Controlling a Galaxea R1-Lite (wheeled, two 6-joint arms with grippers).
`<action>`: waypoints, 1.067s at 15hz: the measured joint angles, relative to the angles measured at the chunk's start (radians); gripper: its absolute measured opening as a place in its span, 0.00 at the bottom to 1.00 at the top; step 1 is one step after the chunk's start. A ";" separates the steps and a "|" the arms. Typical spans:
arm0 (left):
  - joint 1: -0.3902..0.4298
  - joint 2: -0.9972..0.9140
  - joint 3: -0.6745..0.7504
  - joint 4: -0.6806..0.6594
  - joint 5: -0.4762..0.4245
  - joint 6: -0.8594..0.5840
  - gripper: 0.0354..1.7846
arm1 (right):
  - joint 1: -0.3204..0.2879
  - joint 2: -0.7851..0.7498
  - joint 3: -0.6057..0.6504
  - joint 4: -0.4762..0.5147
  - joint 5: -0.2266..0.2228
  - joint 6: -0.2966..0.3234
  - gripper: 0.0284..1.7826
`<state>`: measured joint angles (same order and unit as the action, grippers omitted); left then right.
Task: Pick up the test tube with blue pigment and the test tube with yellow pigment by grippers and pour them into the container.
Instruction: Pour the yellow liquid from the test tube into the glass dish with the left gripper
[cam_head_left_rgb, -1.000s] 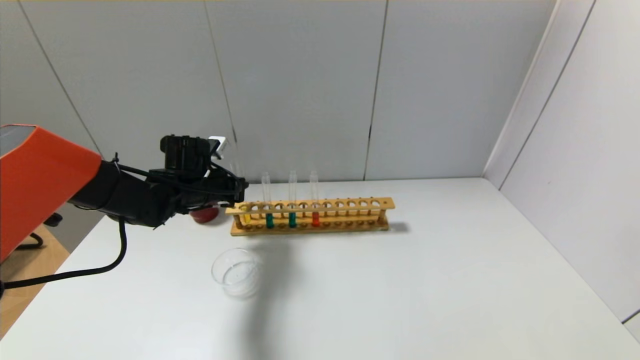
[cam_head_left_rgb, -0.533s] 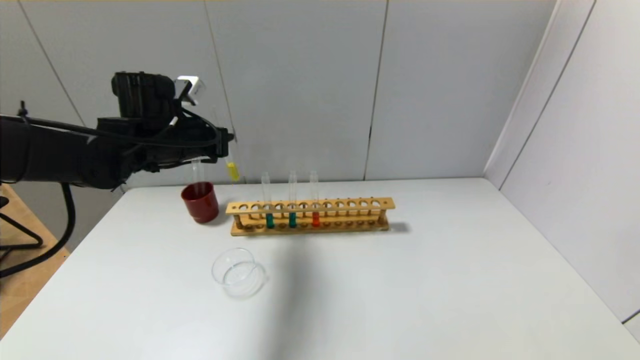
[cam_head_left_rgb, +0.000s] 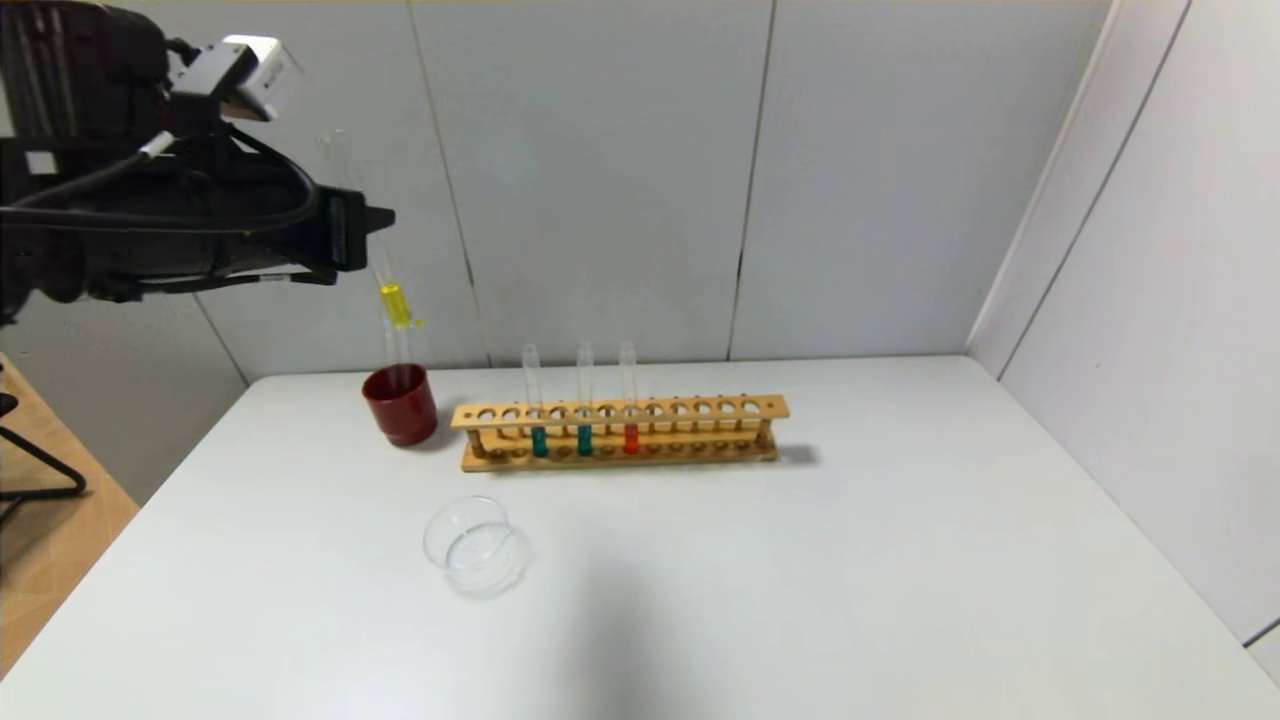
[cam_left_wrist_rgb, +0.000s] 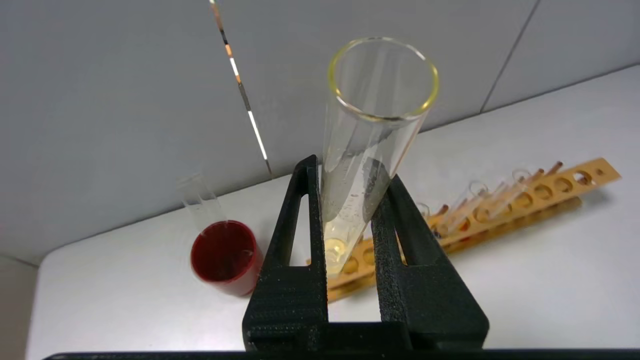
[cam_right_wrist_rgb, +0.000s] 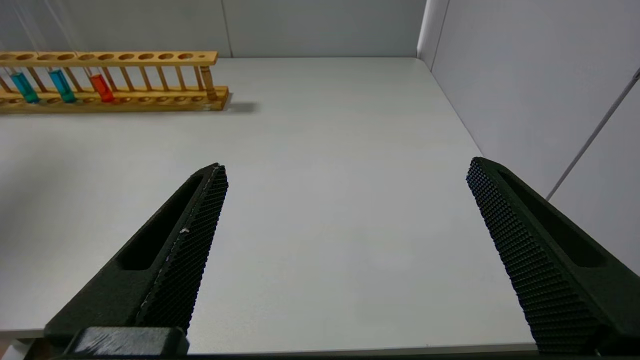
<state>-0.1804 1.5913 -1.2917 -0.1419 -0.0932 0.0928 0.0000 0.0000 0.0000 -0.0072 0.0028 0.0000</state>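
Note:
My left gripper (cam_head_left_rgb: 375, 218) is shut on the test tube with yellow pigment (cam_head_left_rgb: 395, 300), held nearly upright high above the table's back left, over the red cup. In the left wrist view the black jaws (cam_left_wrist_rgb: 352, 170) clamp the glass of the yellow tube (cam_left_wrist_rgb: 370, 125) partway up, its open mouth toward the camera. Two tubes with blue-teal liquid (cam_head_left_rgb: 539, 440) (cam_head_left_rgb: 585, 438) stand in the wooden rack (cam_head_left_rgb: 700, 408). The clear glass container (cam_head_left_rgb: 477, 548) sits in front of the rack's left end. My right gripper (cam_right_wrist_rgb: 345, 170) is open over bare table on the right.
A dark red cup (cam_head_left_rgb: 401, 404) with an empty glass tube (cam_head_left_rgb: 397, 350) in it stands left of the rack. A tube of orange-red liquid (cam_head_left_rgb: 631, 437) sits beside the blue ones. Grey walls close the back and right sides.
My left gripper has lifted the yellow tube out of the rack's left end and carried it up and to the left. Everything on the table stays put.

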 joint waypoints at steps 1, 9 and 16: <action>0.001 -0.045 0.013 0.035 0.000 0.013 0.16 | 0.000 0.000 0.000 0.000 0.000 0.000 0.98; 0.003 -0.356 0.271 0.130 0.001 0.195 0.16 | 0.000 0.000 0.000 0.000 0.000 0.000 0.98; 0.001 -0.484 0.506 0.128 -0.002 0.437 0.16 | 0.000 0.000 0.000 0.000 0.000 0.000 0.98</action>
<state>-0.1798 1.1068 -0.7860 -0.0138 -0.0955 0.5300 0.0000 0.0000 0.0000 -0.0072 0.0028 0.0000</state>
